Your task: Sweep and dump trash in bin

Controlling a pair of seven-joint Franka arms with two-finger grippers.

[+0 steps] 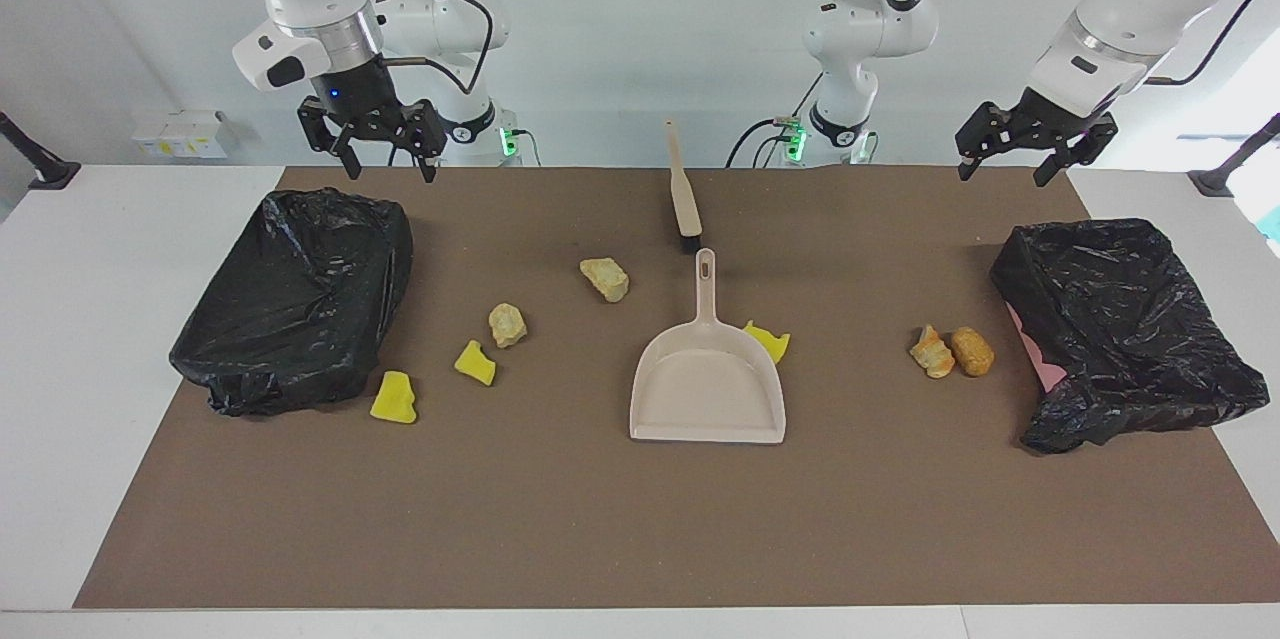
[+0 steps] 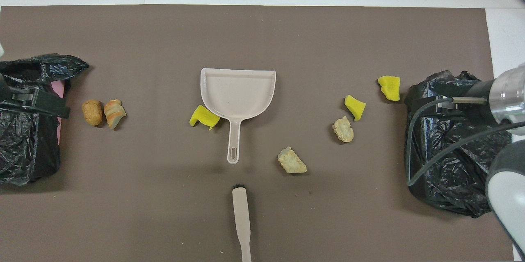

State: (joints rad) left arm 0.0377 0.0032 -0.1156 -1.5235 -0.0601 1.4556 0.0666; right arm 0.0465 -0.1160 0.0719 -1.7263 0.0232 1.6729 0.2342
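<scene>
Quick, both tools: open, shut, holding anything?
Left tool: open, empty, raised over the mat's edge.
Right tool: open, empty, raised above the black bin.
</scene>
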